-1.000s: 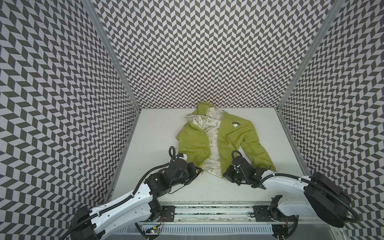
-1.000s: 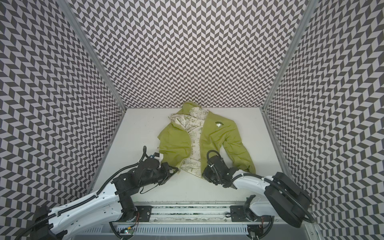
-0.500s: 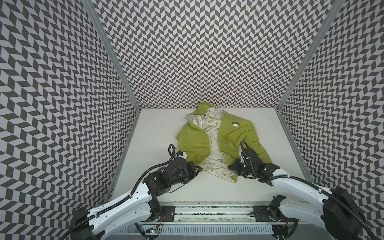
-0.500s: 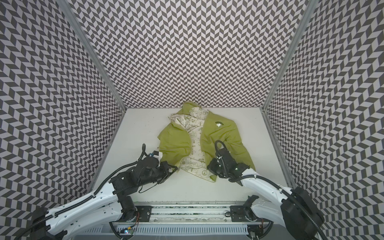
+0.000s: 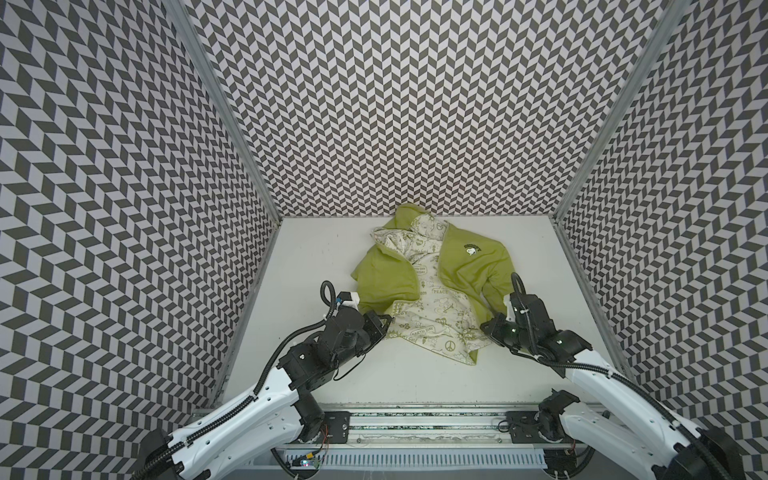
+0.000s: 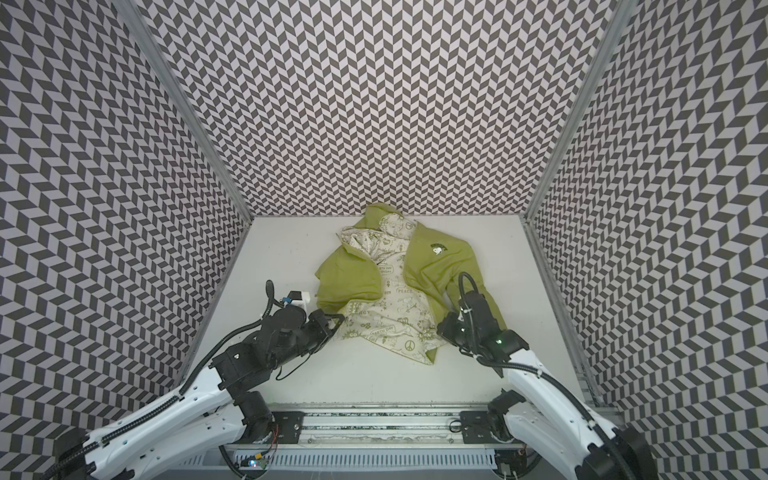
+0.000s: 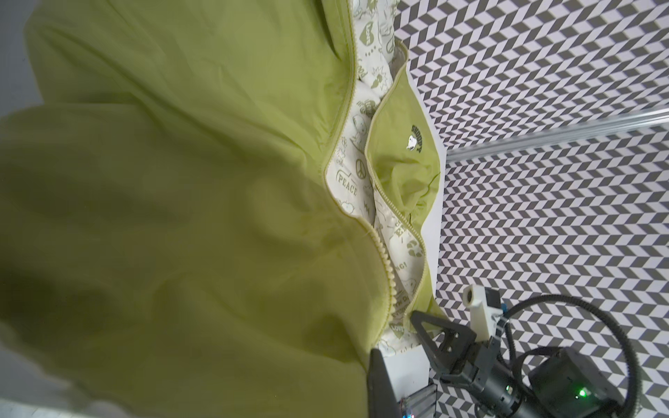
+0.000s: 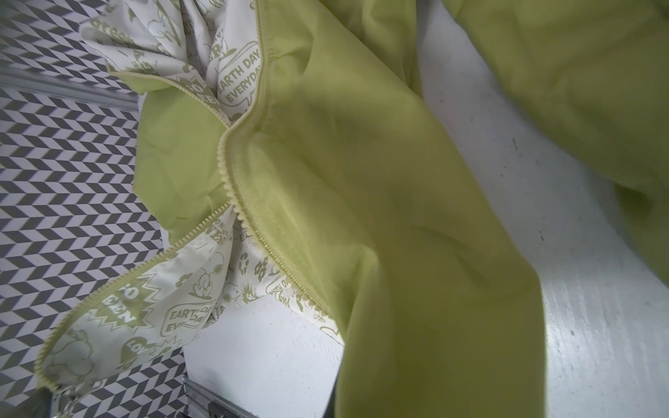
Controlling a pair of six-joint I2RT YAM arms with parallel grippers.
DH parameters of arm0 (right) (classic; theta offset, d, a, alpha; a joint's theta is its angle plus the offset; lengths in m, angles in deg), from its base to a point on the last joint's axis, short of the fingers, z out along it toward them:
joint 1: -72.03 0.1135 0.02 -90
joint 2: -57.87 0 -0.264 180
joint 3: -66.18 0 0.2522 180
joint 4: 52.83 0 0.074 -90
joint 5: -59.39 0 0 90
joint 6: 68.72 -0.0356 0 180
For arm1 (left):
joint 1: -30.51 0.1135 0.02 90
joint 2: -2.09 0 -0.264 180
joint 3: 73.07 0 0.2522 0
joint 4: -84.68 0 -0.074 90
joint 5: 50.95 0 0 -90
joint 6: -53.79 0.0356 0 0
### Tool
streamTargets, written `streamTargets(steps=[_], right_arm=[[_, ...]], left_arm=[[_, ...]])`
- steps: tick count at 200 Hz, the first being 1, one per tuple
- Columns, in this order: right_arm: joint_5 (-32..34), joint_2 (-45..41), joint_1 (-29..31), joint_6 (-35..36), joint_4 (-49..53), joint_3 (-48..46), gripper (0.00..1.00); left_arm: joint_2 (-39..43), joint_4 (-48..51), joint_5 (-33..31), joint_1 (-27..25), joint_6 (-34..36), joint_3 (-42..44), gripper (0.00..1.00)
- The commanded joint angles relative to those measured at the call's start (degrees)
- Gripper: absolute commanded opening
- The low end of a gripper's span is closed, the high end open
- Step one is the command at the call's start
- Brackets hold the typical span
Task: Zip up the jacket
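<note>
Chevron-patterned walls point(image 5: 415, 104), white worktop point(image 5: 328, 257), green hooded jacket point(image 5: 469, 272) mid-worktop reaching its back edge, zipper point(image 8: 228, 181) open, left gripper point(image 5: 385, 329) and right gripper point(image 5: 485, 335) each pinching its hem.

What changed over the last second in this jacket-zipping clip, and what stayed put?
The right gripper, shut on the lower front edge of the jacket, swung rightward, dragging that hem and the printed lining to the right and upward. The left gripper stayed shut on the opposite hem corner, rising a little; the hood did not shift.
</note>
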Motion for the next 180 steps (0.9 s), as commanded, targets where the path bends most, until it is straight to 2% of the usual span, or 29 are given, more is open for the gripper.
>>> streamTargets(steps=[1, 16, 48, 109, 129, 142, 151, 180], right_arm=[[-2.9, -2.3, -1.4, -1.5, -4.6, -0.8, 0.0], [-6.2, -1.6, -1.7, 0.1, -5.2, 0.3, 0.0], [-10.9, 0.4, -1.8, -0.6, -13.8, 0.8, 0.0], [-22.7, 8.7, -1.5, -1.1, -23.5, 7.1, 0.0], [-21.9, 8.9, -0.1, -2.9, -27.1, 8.5, 0.0], [-20.2, 8.5, 1.6, -2.5, -27.7, 10.2, 0.0], [-18.5, 7.9, 2.9, -2.1, -28.2, 11.3, 0.0], [-12.3, 6.3, 7.2, -1.3, -32.3, 12.6, 0.0]], left_arm=[[-1.4, -10.9, 4.7, 0.9, 0.7, 1.7, 0.0], [-3.1, -16.6, 6.8, 0.9, 1.0, 2.7, 0.0], [-7.4, -24.4, 9.7, 1.0, 1.8, 2.3, 0.0], [-13.2, -27.4, 12.6, 1.1, 5.1, -2.8, 0.0], [-15.1, -31.6, 13.7, 1.3, 5.2, -3.3, 0.0], [-16.6, -34.7, 14.6, 1.4, 5.0, -3.8, 0.04], [-17.5, -36.9, 15.2, 1.4, 5.1, -4.2, 0.0], [-19.8, -43.0, 14.9, 1.2, 3.5, -5.2, 0.0]])
